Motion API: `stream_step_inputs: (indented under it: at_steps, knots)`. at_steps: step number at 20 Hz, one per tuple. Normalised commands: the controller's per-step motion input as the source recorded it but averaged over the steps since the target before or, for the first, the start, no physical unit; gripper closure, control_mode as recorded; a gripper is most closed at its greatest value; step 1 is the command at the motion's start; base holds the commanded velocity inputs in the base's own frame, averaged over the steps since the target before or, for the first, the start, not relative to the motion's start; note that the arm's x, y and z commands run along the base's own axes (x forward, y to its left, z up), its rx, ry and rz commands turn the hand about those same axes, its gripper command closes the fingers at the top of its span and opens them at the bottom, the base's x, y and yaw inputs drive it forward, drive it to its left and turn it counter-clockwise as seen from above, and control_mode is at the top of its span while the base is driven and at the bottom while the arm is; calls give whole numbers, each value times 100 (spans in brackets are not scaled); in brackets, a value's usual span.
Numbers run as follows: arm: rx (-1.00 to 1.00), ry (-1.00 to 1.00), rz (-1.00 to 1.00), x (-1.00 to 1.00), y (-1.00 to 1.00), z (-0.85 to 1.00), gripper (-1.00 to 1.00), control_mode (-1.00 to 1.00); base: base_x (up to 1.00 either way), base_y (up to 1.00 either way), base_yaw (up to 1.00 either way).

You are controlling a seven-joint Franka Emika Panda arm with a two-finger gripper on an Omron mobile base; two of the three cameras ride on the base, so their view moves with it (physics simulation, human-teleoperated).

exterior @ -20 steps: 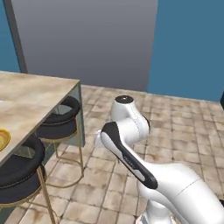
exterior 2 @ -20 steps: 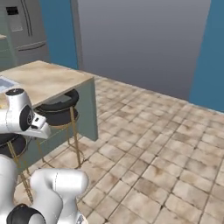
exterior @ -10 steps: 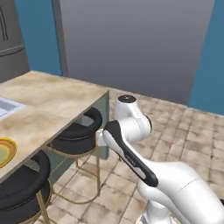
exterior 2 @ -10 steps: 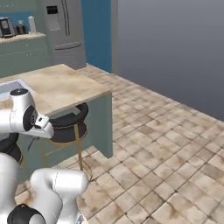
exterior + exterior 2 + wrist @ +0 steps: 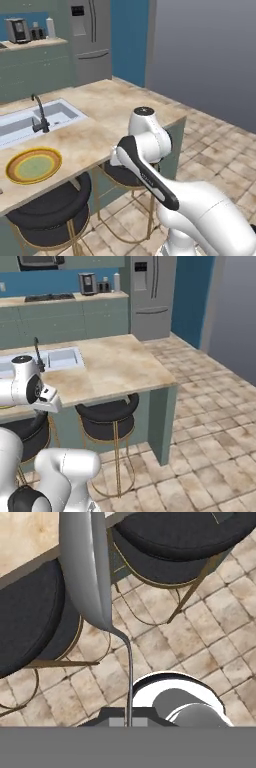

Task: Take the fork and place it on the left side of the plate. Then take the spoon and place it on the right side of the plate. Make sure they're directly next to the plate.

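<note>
In the hand view a grey metal spoon (image 5: 86, 567) stands up from my gripper (image 5: 128, 721), which is shut on the end of its thin handle. Its oval bowl points away from the hand, over the counter's edge and the stools below. The plate (image 5: 33, 165), with orange-yellow rim and green centre, lies on the beige island counter (image 5: 115, 115) near its front edge, left of my arm (image 5: 145, 137). The fork is out of view.
A sink (image 5: 27, 125) with a dark faucet (image 5: 40, 114) is set in the counter behind the plate. Black round stools (image 5: 50, 210) (image 5: 106, 413) stand under the counter's front edge. A fridge (image 5: 150, 293) and back cabinets are far off. Tiled floor lies to the right.
The whole picture has shifted: the base has turned toward the island, bringing the sink, the plate and the back kitchen into sight. The gripper has stayed shut.
</note>
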Motion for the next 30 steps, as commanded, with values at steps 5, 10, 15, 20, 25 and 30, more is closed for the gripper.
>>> stream_step_inputs:
  at_steps: [5,10,15,20,25,30]
  knots:
    - [0,0,0,0,0,0,100,100,71,-36,52]
    - [0,0,0,0,0,0,100,100,40,-27,45]
    - [0,0,0,0,0,0,100,100,62,-10,47]
    - [0,0,0,0,0,0,100,100,72,-4,21]
    - [0,0,0,0,0,0,100,100,8,0,2]
    - [0,0,0,0,0,0,100,100,0,0,0]
